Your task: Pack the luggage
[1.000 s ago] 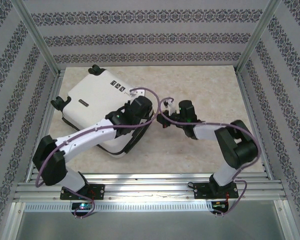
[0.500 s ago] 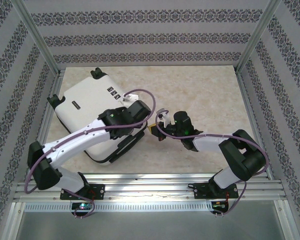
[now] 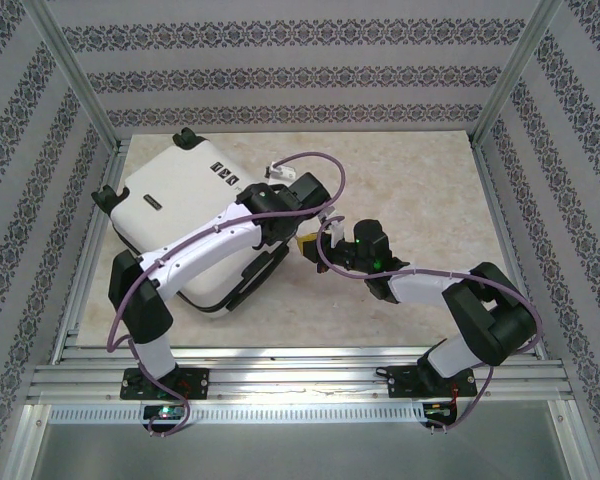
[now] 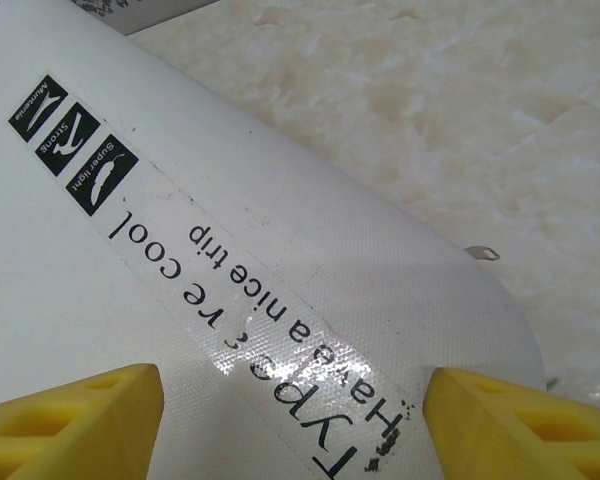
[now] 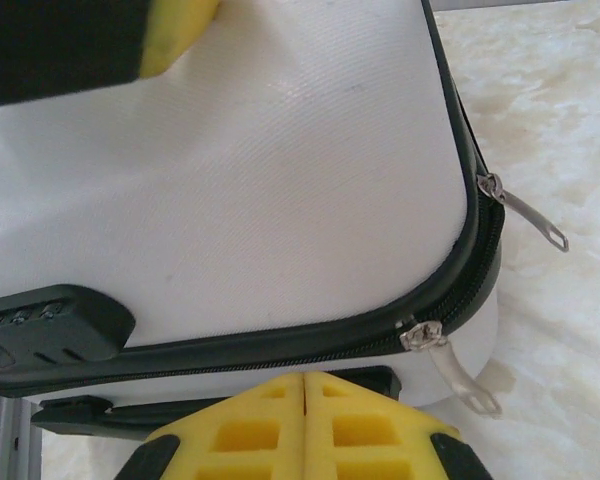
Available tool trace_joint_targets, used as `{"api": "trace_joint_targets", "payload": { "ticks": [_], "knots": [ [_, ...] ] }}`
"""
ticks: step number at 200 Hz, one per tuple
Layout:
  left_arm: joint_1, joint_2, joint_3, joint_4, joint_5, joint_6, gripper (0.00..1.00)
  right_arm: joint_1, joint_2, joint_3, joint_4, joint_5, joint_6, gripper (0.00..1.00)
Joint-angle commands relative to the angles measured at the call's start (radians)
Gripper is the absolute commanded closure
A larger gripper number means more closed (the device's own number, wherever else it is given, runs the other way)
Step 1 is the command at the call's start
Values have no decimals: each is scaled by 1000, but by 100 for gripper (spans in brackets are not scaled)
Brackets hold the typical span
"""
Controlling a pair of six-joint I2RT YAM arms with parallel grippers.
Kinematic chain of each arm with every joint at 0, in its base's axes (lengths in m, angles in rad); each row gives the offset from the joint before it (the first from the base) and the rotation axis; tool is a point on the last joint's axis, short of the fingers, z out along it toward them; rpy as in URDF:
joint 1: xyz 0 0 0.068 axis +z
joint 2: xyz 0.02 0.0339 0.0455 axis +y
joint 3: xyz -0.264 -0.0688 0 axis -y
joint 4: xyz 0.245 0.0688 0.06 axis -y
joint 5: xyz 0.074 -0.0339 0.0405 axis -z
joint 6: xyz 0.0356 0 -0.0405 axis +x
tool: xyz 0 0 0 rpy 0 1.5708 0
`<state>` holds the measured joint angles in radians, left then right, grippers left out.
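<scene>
Two arms show in my top camera, and both lean toward the luggage (image 3: 175, 215). It is white, closed, and lies flat on the left side of the table (image 3: 430, 170). Its black wheels (image 3: 187, 135) are at the far edge. My left gripper (image 3: 292, 212) hangs over the right part of the lid. My right gripper (image 3: 307, 243) comes in low from the right, just beside that same side of the luggage.

From my left wrist camera I look down on the white lid. The two yellow pads (image 4: 75, 420) stand wide apart with nothing held between them. Under them runs a line of black words (image 4: 250, 330), and three small black stickers (image 4: 75, 145) sit further up. One round corner of the luggage ends by the bare table, and a small metal zipper pull (image 4: 483, 253) pokes out there.

From my right wrist camera I see the right pads (image 5: 240, 430) pressed together, holding nothing. They are right next to the luggage's side, but I cannot tell if they touch it. A black zipper line (image 5: 280, 345) runs around the case, with two metal pulls (image 5: 450, 365) hanging off it. A black lock (image 5: 40, 318) with small dials sits at the left. One yellow pad of my left gripper peeks in at the top, over the lid.
</scene>
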<state>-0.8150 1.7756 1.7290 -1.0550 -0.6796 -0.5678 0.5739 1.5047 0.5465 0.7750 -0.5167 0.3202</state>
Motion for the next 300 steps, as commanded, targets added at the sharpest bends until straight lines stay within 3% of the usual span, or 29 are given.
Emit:
{"api": "trace_joint_targets", "payload": {
  "ticks": [1,24,50,68,93,111,129,154,189,260,300],
  "knots": [
    [50,19,-42,26,56,76,28,4,-8,-16,45,-14,8,100],
    [51,-18,-28,103,125,118,28,0,-10,-18,25,32,0,100],
    [51,-41,4,153,180,157,28,-50,26,23,3,-3,28,100],
    [51,-48,29,140,170,152,28,-104,52,62,25,-33,86,78],
    [66,-107,-24,90,89,96,28,-163,102,210,-38,-153,154,60],
    [124,-224,-132,70,82,45,28,-186,176,337,-95,-269,228,45],
    [216,-400,-291,99,121,11,28,-189,251,409,-36,-354,342,35],
    [375,-663,-481,148,244,-9,27,-167,328,480,18,-408,424,31],
    [487,-859,-595,99,261,-42,25,-123,372,531,9,-457,413,27],
    [574,-818,-781,190,281,-64,26,-90,422,544,47,-599,422,27],
    [591,-746,-848,351,466,-51,30,-71,400,487,133,-688,450,34]
  ]
}}
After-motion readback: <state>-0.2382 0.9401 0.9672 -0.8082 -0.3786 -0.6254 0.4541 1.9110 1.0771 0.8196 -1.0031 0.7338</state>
